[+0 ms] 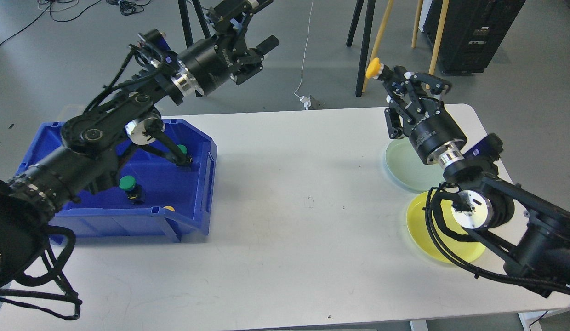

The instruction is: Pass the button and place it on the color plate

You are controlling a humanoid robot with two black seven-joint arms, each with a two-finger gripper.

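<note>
Setting: white bench (pixel 285 193) on a grey floor, seen from the head.
Right tool (pixel 395 76): raised past the bench's far edge, clenched on the yellow-capped push button (pixel 373 69), cap pointing to 10 o'clock.
Left tool (pixel 255 43): released, fingers spread, holding nothing, high up beyond the blue plastic bin (pixel 193 220).
Key relation: round yellow plate (pixel 420 225) lies at 5 o'clock from the held button, near edge of the bench; pale green plate (pixel 402 165) sits between.
Judgement: right arm is nearer; lower toward yellow.

Right end effector (pixel 390 76) gripping yellow button (pixel 373 69), raised
</note>
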